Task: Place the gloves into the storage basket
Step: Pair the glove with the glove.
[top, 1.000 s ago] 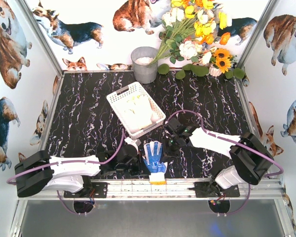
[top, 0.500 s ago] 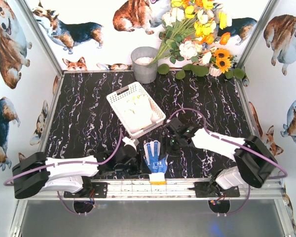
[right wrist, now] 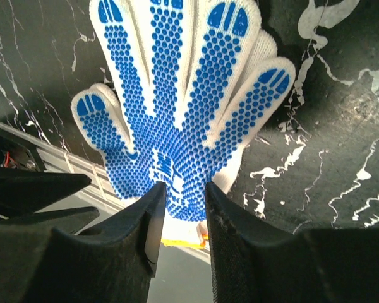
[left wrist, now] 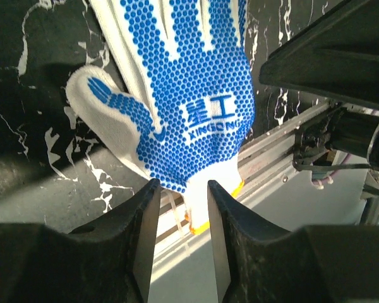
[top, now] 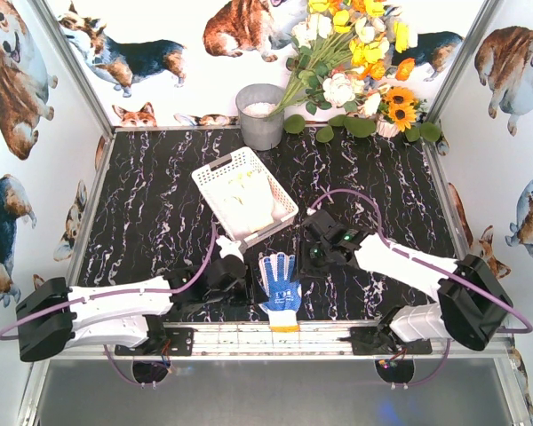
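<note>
The pair of blue-dotted gloves (top: 280, 282) is lying palm up at the near edge of the worktop (top: 151, 204), its yellow-trimmed cuffs hanging over the metal rail (top: 338, 333). The storage basket (top: 215, 173) is sitting just beyond it, already holding pale gloves (top: 249, 200). The left hand (left wrist: 181, 186) and the right hand (right wrist: 183, 186) are flanking the pair, each with its fingers parted a little and pinching nothing. The step in hand is probably the pickup of this last pair of gloves. Next, one hand is likely needing to close on it, lift it and carry it over the basket rim.
</note>
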{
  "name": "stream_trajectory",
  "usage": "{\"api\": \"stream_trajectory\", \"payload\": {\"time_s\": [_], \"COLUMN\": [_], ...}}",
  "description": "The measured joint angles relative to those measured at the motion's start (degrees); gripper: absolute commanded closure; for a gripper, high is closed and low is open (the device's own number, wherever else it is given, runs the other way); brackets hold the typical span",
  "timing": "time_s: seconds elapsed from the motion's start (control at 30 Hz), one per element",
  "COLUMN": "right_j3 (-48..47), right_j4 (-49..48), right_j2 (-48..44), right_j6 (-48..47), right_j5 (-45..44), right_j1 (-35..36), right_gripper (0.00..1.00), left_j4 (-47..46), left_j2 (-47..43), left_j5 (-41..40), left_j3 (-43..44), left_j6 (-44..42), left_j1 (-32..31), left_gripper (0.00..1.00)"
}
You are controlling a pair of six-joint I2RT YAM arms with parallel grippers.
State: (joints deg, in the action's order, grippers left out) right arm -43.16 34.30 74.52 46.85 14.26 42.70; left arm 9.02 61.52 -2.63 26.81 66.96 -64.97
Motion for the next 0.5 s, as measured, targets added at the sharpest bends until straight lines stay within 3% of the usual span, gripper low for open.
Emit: {"api": "stream_trajectory", "payload": {"time_s": [0.2, 0.5], "right_j3": [0.9, 0.9], "right_j4": [-3.5, -5.4], "right_j2": [3.2, 7.5], "right_j6": [0.6, -0.3], "right_j5": [0.0, -1.3], "right_j1": [0.0, 0.0], "right_gripper": [0.81, 0.86], "left_j4": [-1.8, -7.0], "left_j2": [2.2, 10.3], "left_j5": [-2.6, -1.0], "left_j3": [0.7, 0.7], "left_j6": [-1.6, -2.6], "left_j1": [0.3, 0.4], "left_gripper": [0.79, 0.83]}}
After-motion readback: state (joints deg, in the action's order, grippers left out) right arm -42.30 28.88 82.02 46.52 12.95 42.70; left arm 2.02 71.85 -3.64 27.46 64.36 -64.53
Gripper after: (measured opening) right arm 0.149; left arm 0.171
